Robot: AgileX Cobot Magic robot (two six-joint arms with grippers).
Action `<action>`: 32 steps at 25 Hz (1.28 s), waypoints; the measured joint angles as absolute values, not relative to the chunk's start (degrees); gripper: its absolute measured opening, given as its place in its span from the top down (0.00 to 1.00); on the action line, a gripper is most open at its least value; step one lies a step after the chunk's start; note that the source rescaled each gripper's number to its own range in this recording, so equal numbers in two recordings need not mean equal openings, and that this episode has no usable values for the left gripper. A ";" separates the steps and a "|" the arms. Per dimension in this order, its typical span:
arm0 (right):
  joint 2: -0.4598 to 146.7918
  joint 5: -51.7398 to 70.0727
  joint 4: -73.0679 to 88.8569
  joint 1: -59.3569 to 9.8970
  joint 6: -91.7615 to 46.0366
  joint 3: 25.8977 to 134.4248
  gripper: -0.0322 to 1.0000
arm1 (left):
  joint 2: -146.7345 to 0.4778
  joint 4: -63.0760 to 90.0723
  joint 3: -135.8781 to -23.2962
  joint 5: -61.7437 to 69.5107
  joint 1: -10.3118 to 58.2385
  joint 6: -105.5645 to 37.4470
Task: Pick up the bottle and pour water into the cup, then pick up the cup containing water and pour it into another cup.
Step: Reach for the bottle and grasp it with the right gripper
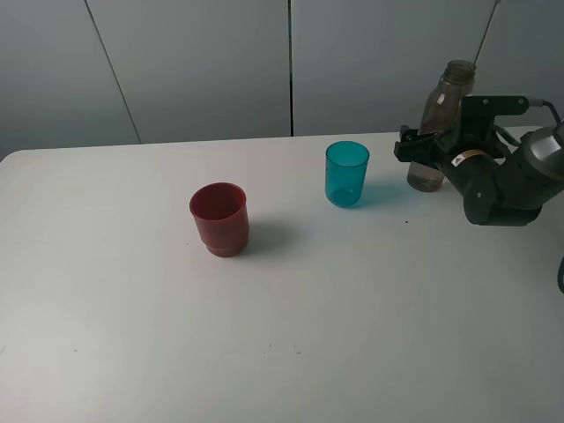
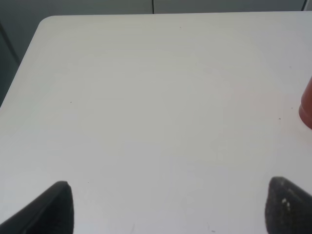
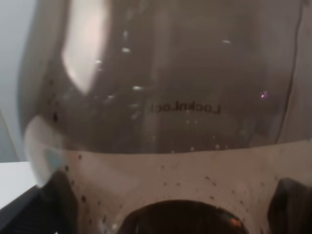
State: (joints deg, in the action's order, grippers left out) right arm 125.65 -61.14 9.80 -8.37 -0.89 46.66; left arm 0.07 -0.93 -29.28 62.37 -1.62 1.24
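The bottle [image 1: 448, 97] stands upright at the back right of the table; it is smoky grey-brown with water in its lower part. My right gripper [image 1: 421, 146] is open around its lower body. In the right wrist view the bottle [image 3: 165, 97] fills the frame, with one finger [image 3: 61, 204] on either side of it. The teal cup [image 1: 347, 174] stands upright just left of the bottle. The dark red cup [image 1: 219, 218] stands upright near the table's middle, and its edge shows in the left wrist view [image 2: 307, 105]. My left gripper [image 2: 170, 209] is open and empty over the bare table on the left.
The white table [image 1: 132, 335] runs to a grey panelled wall [image 1: 203, 62] at the back. Its far left corner [image 2: 46, 22] shows in the left wrist view. The right arm's body [image 1: 502, 181] hangs over the right edge beside the bottle.
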 joint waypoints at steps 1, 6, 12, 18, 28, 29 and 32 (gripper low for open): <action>125.65 -61.01 9.80 -8.32 -0.89 46.69 0.01 | 0.07 -0.93 -29.28 62.37 -1.62 1.24; 125.65 -60.01 9.80 -8.23 -0.89 46.82 0.01 | 0.07 -0.93 -29.28 62.37 -1.62 1.24; 125.92 -59.51 9.67 -8.23 -0.89 47.87 0.01 | 0.07 -0.93 -29.28 62.37 -1.62 1.24; 126.70 -59.61 8.97 -8.23 -0.89 48.49 0.01 | 0.07 -0.93 -29.28 62.37 -1.62 1.24; 126.80 -59.59 8.58 -8.23 -0.89 48.52 0.46 | 0.07 -0.93 -29.28 62.37 -1.62 1.24; 126.80 -59.59 8.69 -8.10 -1.13 48.52 0.84 | 0.07 -0.93 -29.28 62.37 -1.62 1.24; 126.80 -59.50 8.55 -8.01 -1.24 48.52 0.97 | 0.07 -0.93 -29.28 62.37 -1.62 1.24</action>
